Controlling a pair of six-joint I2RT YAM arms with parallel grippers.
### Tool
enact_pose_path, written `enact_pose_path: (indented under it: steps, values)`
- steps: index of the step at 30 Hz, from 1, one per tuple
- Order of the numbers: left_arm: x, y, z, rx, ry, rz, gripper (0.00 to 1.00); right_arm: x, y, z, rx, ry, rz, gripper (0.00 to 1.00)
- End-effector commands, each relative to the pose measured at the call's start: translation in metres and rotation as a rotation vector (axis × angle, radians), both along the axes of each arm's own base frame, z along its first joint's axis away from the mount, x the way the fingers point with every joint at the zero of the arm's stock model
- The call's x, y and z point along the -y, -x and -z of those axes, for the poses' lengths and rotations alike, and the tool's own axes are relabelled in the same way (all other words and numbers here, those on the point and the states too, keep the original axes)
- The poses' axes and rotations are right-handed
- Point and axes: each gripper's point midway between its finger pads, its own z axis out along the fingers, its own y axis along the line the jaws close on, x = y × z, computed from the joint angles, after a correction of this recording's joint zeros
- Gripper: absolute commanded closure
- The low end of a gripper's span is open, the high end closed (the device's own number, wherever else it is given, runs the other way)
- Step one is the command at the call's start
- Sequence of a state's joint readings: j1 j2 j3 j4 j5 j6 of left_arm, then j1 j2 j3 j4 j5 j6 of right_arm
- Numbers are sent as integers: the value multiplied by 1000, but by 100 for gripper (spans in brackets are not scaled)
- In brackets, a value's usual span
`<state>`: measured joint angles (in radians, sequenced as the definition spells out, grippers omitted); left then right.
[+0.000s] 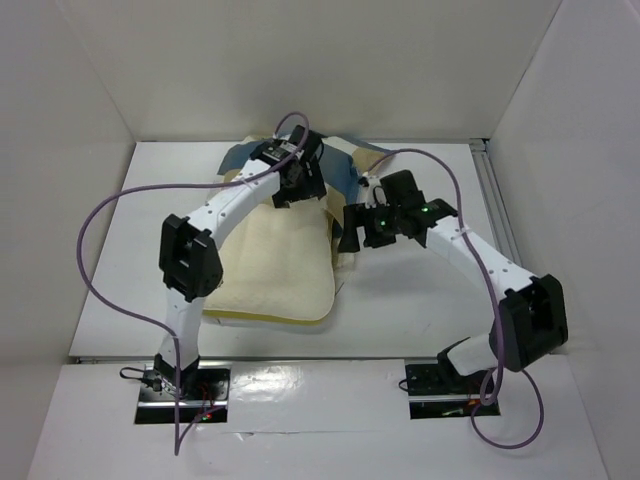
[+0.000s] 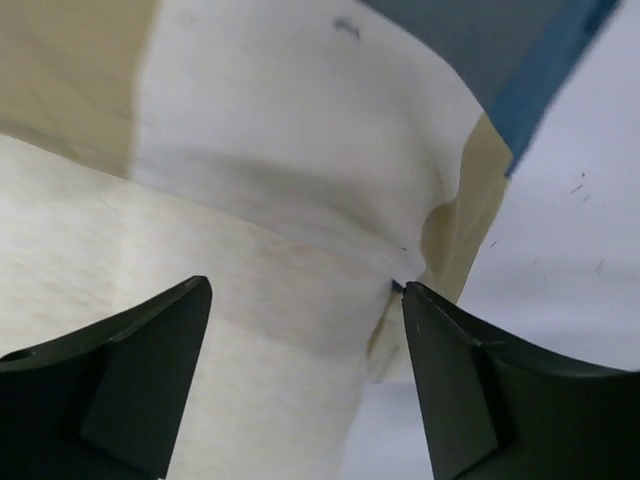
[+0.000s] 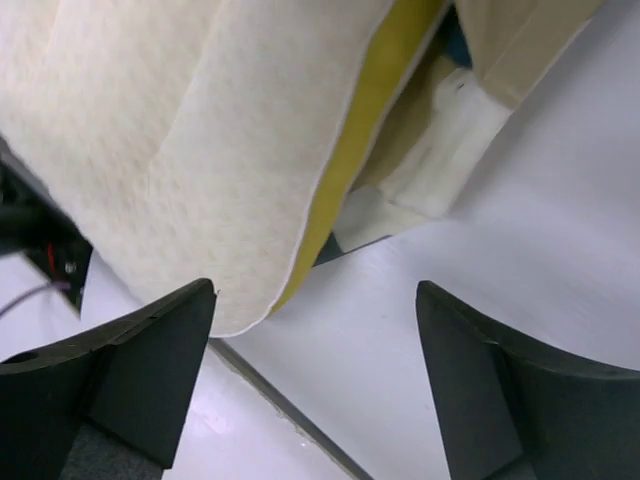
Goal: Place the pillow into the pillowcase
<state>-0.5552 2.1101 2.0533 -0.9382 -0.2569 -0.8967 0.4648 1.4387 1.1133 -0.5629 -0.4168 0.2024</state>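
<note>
The cream quilted pillow (image 1: 285, 270) lies on the table's middle, its far end at the checked pillowcase (image 1: 345, 165) bunched at the back. My left gripper (image 1: 290, 190) hangs open over the pillow's far end. In the left wrist view its jaws (image 2: 305, 300) stand wide apart over white and tan pillowcase cloth (image 2: 300, 130), holding nothing. My right gripper (image 1: 352, 232) is open beside the pillow's right edge. In the right wrist view it (image 3: 315, 300) is empty above bare table, with the pillow (image 3: 180, 130) and its yellow piping at upper left and the pillowcase (image 3: 440, 150) behind.
White walls close in the table at the back and both sides. A metal rail (image 1: 495, 200) runs along the right side. The table's front edge (image 1: 300, 357) lies just before the arm bases. Purple cables (image 1: 100, 270) loop beside each arm.
</note>
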Motion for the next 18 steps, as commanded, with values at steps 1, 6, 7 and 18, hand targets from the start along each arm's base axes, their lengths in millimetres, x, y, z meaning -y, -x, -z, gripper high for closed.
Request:
enact_pose_path:
  steps: [1,6,7,18]
  values:
    - [-33,4,-93,199,-5,94,9,24,-23,-54,123,11,142,10]
    - [-122,0,-81,175,-120,-53,18,19,-41,-69,135,-16,199,9]
    - [-152,1,-60,116,-152,-103,21,20,-45,-70,136,-22,243,9]
    - [-191,72,84,-250,56,-293,31,14,-82,-84,176,-23,310,10]
